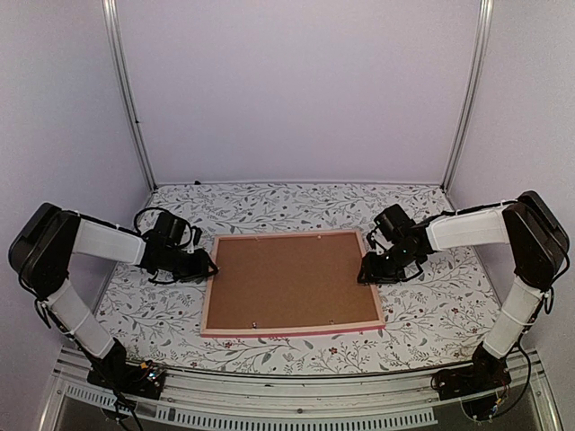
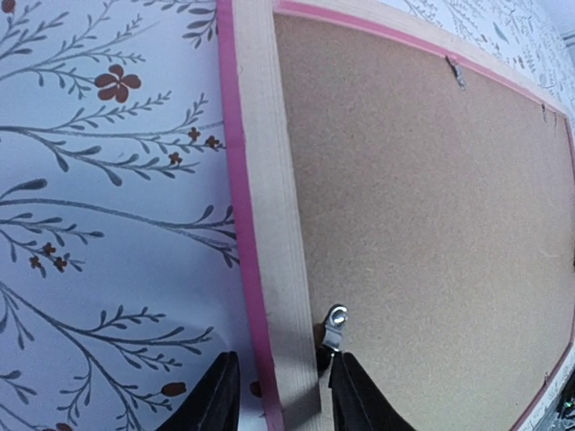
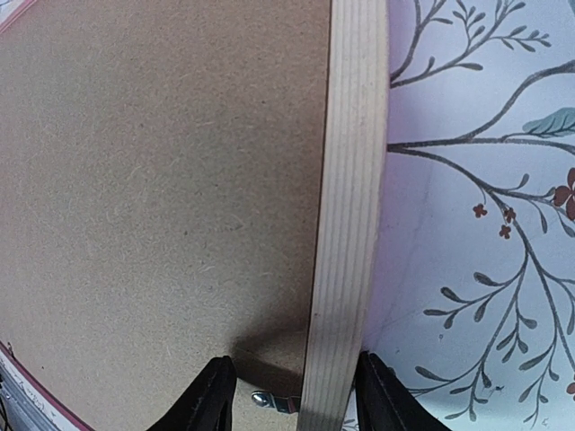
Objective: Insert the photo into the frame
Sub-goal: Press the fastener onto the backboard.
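The frame (image 1: 289,329) lies face down on the table, its brown backing board (image 1: 287,278) facing up. The photo is out of view. My left gripper (image 1: 208,266) is open astride the frame's left rail (image 2: 269,224). One finger (image 2: 211,395) sits outside on the tablecloth, apart from the pink edge. The other finger (image 2: 359,400) is on the board beside a small metal clip (image 2: 335,325). My right gripper (image 1: 367,269) is open astride the right rail (image 3: 346,224). Its outer finger (image 3: 386,400) is against the rail's outer edge, and its inner finger (image 3: 202,404) stands apart over the board.
A floral tablecloth (image 1: 431,305) covers the table around the frame. Several small metal clips line the board's edges, one near my right gripper (image 3: 274,402). White walls with metal posts (image 1: 126,90) enclose the back and sides.
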Robot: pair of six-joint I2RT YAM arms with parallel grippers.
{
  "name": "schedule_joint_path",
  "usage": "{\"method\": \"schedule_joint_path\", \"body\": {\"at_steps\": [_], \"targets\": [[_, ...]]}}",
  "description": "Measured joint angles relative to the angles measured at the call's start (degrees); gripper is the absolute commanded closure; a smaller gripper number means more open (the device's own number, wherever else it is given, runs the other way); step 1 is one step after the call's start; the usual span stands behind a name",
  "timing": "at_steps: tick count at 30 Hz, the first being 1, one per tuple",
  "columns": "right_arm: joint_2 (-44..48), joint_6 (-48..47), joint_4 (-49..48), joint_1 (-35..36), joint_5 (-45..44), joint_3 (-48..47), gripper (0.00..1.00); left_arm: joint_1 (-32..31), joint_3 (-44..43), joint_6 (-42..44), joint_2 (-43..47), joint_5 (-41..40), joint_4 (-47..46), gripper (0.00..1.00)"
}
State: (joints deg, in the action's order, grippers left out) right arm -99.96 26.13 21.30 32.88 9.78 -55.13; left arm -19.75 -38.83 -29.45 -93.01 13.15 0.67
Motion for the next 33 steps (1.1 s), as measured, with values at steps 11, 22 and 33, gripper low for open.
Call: {"method": "schedule_joint_path", "body": {"at_steps": [11, 22, 33], "targets": [[0.0, 0.0, -0.3, 0.0, 0.1, 0.1, 0.52, 0.2, -0.3, 0.4, -1.2, -0.4, -1.3, 0.71], [-0.2, 0.0, -1.2, 0.0, 1.2, 0.2, 0.52, 0.0, -0.8, 1.0, -1.4, -3.3, -1.3, 0.78], [-0.5, 0.0, -1.9, 0.0, 1.6, 0.2, 0.52, 0.0, -0.8, 0.9, -0.4, -4.1, -0.5, 0.6]]}}
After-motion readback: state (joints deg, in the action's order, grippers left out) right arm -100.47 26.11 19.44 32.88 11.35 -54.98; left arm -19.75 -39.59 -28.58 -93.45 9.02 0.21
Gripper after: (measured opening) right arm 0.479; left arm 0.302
